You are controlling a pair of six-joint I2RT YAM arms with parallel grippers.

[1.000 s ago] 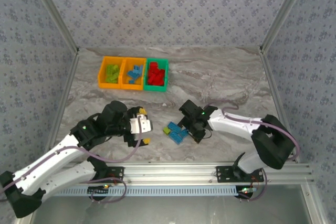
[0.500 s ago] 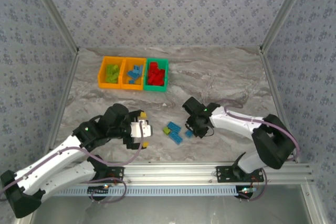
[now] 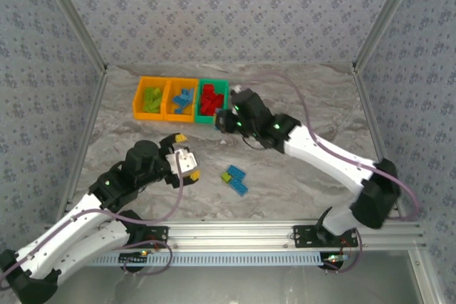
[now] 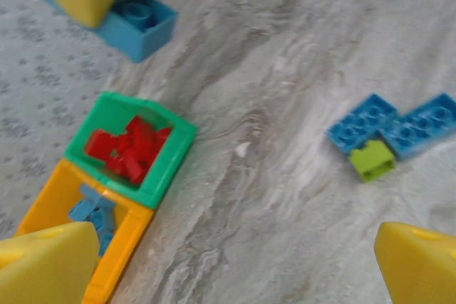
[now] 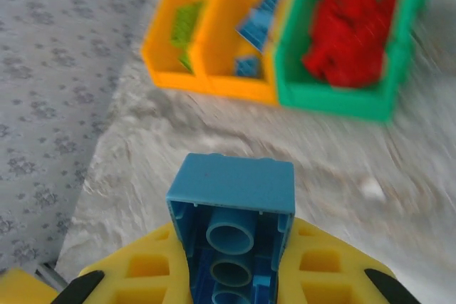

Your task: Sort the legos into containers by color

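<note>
The right gripper (image 3: 224, 120) was closed on a light blue brick (image 5: 231, 190). The brick sat between the two yellow fingers (image 5: 328, 275), hollow underside towards the wrist camera, far end projecting past the tips. From overhead, this gripper stood at the near right corner of the green bin (image 3: 214, 81), which held red bricks (image 3: 210, 99). The middle orange bin (image 3: 179, 117) held blue bricks and the left orange bin (image 3: 148, 115) lime ones. The left gripper (image 3: 187, 155) stood wide open over bare table (image 3: 299, 105), nothing between its fingers. Two loose blue bricks (image 3: 241, 188) and one lime brick (image 3: 226, 176) lay together between the arms, apart from both sets of jaws.
</note>
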